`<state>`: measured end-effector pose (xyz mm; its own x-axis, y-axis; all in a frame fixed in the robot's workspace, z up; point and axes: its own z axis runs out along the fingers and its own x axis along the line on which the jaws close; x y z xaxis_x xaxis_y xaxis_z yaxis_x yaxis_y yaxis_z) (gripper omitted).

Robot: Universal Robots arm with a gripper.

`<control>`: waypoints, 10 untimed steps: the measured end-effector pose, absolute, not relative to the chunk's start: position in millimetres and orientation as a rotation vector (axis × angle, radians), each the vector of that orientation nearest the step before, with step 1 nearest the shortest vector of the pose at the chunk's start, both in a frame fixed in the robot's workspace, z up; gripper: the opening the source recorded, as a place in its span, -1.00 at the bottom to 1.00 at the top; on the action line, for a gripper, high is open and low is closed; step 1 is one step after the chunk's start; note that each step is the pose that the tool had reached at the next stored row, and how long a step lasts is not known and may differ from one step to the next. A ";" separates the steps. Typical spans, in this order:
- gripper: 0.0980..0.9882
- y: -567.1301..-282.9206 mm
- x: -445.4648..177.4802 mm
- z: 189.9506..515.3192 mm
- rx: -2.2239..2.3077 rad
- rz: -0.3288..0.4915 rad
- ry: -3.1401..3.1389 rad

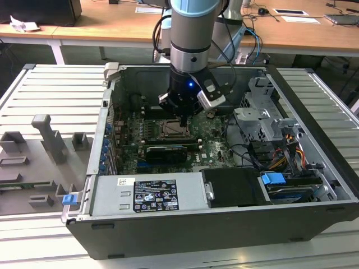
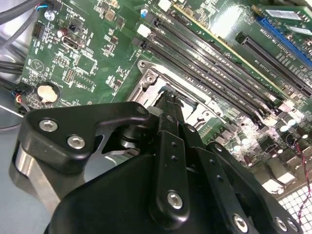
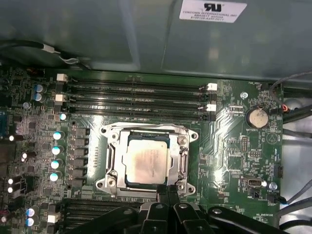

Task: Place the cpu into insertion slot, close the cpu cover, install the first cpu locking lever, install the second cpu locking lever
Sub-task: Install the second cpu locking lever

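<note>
The cpu (image 3: 146,165) lies flat in the insertion slot (image 3: 113,161), pale metal top up, and the cpu cover (image 3: 184,157) is down over it, its window framing the chip. Faint print on the chip's top is too dim to read. The claw (image 3: 168,191) hangs just over the edge of the socket frame, its black fingers (image 3: 163,195) drawn tight together with nothing between them; in the second wrist view the closed tips (image 2: 169,105) reach down to the silvery frame, though contact cannot be judged. In the exterior view the arm (image 1: 193,33) drops into the open computer case (image 1: 224,235), the claw (image 1: 183,119) above the socket (image 1: 175,130) on the green motherboard (image 3: 234,146). Long black memory slots (image 3: 136,100) run just beside the socket, and a round coin battery (image 3: 257,117) sits near them. White stickers on the case wall (image 3: 212,10) and the power supply (image 1: 154,195) carry print. The case rests on a slatted table (image 1: 50,95).
</note>
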<state>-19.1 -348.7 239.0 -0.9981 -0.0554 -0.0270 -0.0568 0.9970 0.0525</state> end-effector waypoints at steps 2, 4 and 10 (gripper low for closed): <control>-0.98 -349.0 -19.1 239.0 -0.088 0.084 3.115; -0.98 -349.3 -19.1 239.0 -0.088 0.085 3.115; -0.98 -354.4 -19.1 238.7 -0.088 0.085 3.116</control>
